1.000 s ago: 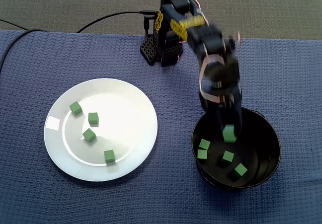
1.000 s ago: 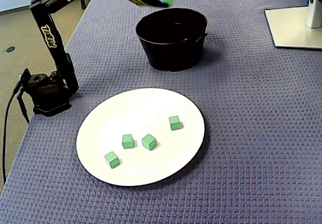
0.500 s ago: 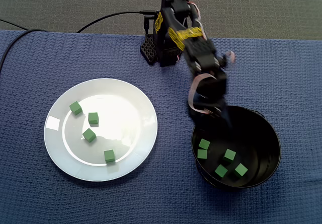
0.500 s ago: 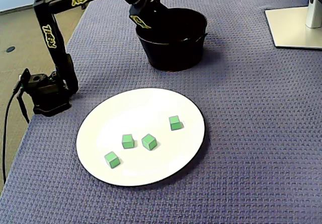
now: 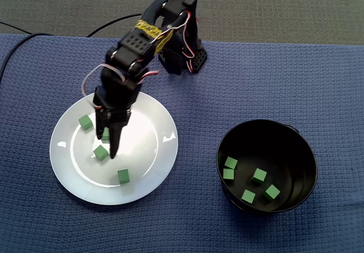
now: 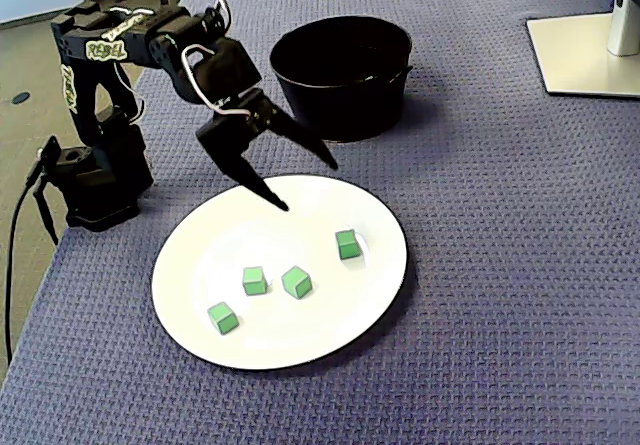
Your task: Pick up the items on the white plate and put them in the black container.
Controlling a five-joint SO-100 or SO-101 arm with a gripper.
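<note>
The tool (image 5: 110,144) hangs spread wide and empty above the round white plate (image 5: 152,129), its tips pointing toward 6 o'clock in a fixed view. Four small green cubes (image 6: 296,282) lie on the plate. Five matching cubes (image 5: 259,176) sit inside the round black container (image 5: 296,145), at the plate's 3 o'clock on the blue woven tabletop (image 5: 193,219).
</note>
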